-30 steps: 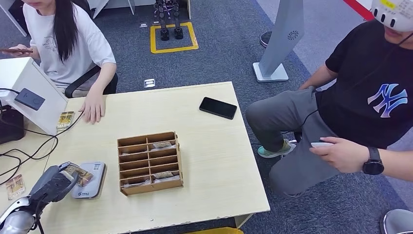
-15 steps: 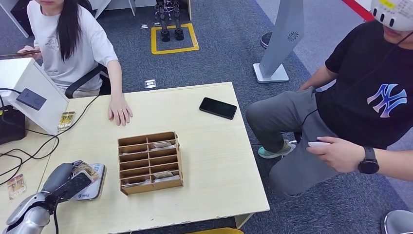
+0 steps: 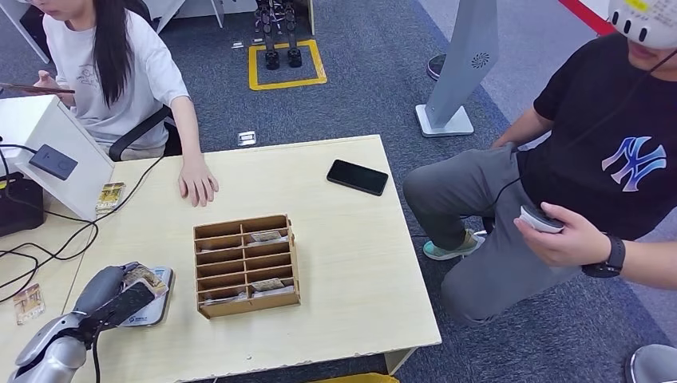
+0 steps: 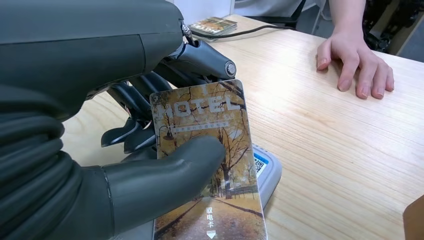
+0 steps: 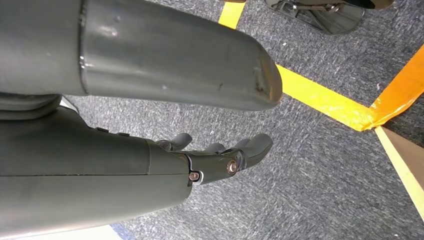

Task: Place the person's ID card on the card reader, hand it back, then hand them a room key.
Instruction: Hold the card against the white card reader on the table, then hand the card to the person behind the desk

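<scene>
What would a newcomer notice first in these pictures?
First, the robot's left hand, at the table's near left corner, holds a card printed HOTEL over the grey card reader. Next comes the wooden slotted card box in the middle of the table. A person's hand rests flat on the far side.

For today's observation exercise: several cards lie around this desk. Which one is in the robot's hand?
The HOTEL card with the autumn trees, gripped by the left hand above the card reader. The others lie loose on the tables or slotted in the wooden rack.
</scene>
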